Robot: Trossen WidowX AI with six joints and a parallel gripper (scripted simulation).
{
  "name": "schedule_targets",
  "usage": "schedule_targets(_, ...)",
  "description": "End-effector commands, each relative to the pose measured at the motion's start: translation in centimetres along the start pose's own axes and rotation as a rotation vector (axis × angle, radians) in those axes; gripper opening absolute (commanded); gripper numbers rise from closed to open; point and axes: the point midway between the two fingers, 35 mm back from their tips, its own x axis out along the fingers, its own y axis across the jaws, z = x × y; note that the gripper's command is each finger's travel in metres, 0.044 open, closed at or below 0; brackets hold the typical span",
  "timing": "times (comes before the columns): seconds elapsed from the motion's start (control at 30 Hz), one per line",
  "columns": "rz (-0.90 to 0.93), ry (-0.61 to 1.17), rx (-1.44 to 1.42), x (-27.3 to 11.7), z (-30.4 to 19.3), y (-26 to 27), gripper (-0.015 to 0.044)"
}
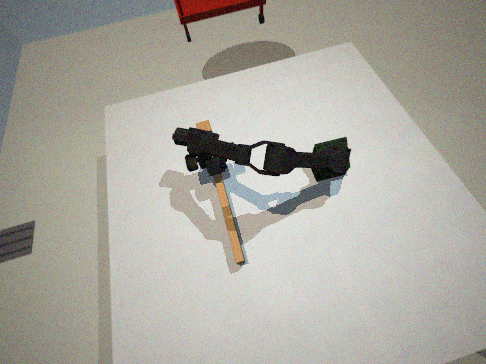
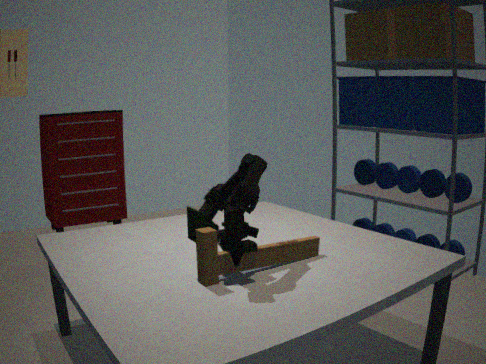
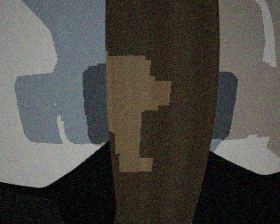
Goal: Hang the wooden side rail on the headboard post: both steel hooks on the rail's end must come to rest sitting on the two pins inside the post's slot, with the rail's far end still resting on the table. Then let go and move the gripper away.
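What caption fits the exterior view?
Gripper clamped on a wooden side rail, near end beside the upright headboard post.

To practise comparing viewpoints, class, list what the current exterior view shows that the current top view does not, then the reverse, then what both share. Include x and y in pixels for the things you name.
Only exterior: a red drawer cabinet (image 2: 85, 169), a storage shelf unit (image 2: 334, 109) and table legs (image 2: 436, 314).

Only top: a red cart (image 1: 219, 19) and a dark slatted panel (image 1: 17, 241).

Both: the headboard post (image 1: 203, 124) (image 2: 207, 259), the wooden side rail (image 1: 223, 194) (image 2: 295, 253), the table (image 1: 375, 274) (image 2: 150, 294) and the arm (image 1: 280, 159) (image 2: 235, 189).
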Motion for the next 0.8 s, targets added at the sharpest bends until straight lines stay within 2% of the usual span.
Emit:
schedule_targets(0.0,-0.007,0.005,0.0,-0.21,-0.33,0.0,0.0)
schedule_targets(0.77,-0.007,0.005,0.0,0.18,-0.33,0.0,0.0)
